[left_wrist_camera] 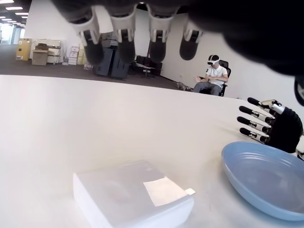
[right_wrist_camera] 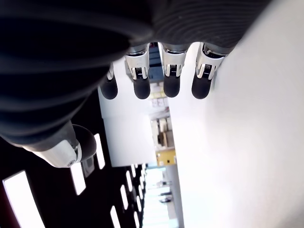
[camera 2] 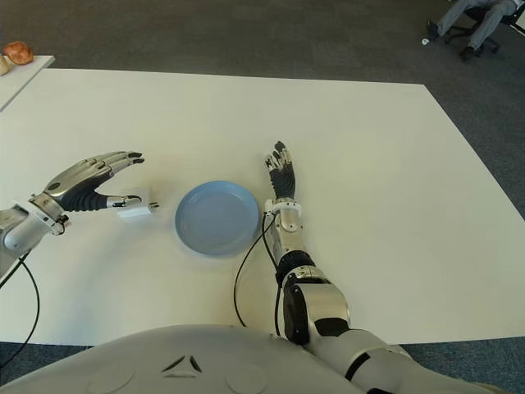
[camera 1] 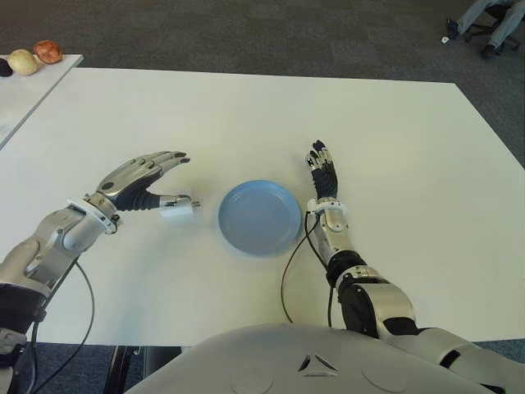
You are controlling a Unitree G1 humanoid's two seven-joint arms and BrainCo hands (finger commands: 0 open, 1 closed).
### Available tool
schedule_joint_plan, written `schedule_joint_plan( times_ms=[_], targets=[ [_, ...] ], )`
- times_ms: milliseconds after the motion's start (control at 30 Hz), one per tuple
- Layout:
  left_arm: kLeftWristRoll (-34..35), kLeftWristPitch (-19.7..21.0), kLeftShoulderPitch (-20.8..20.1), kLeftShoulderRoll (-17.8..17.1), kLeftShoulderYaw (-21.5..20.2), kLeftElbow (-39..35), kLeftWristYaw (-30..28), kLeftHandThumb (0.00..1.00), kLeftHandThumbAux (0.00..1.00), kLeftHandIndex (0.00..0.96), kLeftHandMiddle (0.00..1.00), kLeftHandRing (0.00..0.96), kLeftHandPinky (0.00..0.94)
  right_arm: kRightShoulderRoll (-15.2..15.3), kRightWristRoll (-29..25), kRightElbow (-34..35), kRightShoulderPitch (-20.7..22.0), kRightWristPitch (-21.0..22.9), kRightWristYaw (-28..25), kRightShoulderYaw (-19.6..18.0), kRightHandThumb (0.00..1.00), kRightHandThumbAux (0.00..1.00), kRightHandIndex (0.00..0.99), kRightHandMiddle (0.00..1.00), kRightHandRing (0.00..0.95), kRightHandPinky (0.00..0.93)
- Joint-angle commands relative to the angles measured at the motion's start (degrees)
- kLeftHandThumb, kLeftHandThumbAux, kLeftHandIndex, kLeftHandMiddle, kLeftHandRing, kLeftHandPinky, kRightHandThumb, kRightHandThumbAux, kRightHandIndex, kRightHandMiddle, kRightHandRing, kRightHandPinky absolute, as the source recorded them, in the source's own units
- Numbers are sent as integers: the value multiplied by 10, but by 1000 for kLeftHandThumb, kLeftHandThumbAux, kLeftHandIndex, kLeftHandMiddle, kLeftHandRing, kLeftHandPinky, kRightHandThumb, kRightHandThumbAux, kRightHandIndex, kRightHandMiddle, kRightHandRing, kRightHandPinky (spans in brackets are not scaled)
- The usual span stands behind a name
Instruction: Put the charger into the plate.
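A small white charger point(camera 1: 176, 210) lies flat on the white table point(camera 1: 246, 115), just left of a light blue plate point(camera 1: 260, 217). My left hand point(camera 1: 148, 182) hovers over the charger from the left, open, its thumb tip close to it and the other fingers stretched above. The left wrist view shows the charger point(left_wrist_camera: 133, 195) on the table below the spread fingers point(left_wrist_camera: 124, 42), not gripped, with the plate point(left_wrist_camera: 266, 178) beside it. My right hand point(camera 1: 322, 168) shows just right of the plate, open with straight fingers.
A second white table point(camera 1: 25, 90) at the far left carries round fruit-like items point(camera 1: 37, 56). A black cable point(camera 1: 294, 263) runs along my right forearm near the plate. A seated person point(left_wrist_camera: 211, 78) is far behind the table.
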State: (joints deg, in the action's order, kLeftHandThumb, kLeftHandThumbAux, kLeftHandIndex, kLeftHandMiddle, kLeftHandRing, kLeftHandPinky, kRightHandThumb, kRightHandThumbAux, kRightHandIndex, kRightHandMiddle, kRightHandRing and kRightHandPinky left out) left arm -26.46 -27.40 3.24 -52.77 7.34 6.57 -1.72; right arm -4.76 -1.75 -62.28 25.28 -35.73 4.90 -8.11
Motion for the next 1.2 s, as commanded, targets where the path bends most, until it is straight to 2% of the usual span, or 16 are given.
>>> schedule_joint_plan(
  times_ms=[33,300,567,667,833,1033,1200],
  targets=[
    [22,15,-12,27,-2,-10,-43,265,156,0,0,0,0,-4,4,-31,-25,16,36,-5,40,541,0,6,37,91],
    [19,71,-21,55,-4,-38,-91,276,161,0,0,0,0,-10,0,-39,-19,15,51,-8,71,561,0,0,20,85],
    [-24,101,-25,73,13,-33,-94,290,152,0,0,0,0,-14,2,-41,-17,14,62,-6,80,564,0,0,15,77],
    [-40,95,-25,78,19,-13,-84,292,152,0,0,0,0,-15,2,-40,-18,14,62,-5,80,564,0,0,17,77],
    [-90,61,-47,88,46,91,-29,276,174,0,0,0,0,-15,0,-38,-19,14,60,-5,77,558,0,0,21,78],
    [-123,38,-61,87,61,139,10,232,227,0,0,0,0,-14,-1,-37,-20,14,58,-5,74,557,0,0,27,80],
    [-187,7,-91,87,103,235,83,214,240,0,0,0,0,-13,-2,-36,-20,16,56,-5,73,554,0,0,31,76]
  ],
)
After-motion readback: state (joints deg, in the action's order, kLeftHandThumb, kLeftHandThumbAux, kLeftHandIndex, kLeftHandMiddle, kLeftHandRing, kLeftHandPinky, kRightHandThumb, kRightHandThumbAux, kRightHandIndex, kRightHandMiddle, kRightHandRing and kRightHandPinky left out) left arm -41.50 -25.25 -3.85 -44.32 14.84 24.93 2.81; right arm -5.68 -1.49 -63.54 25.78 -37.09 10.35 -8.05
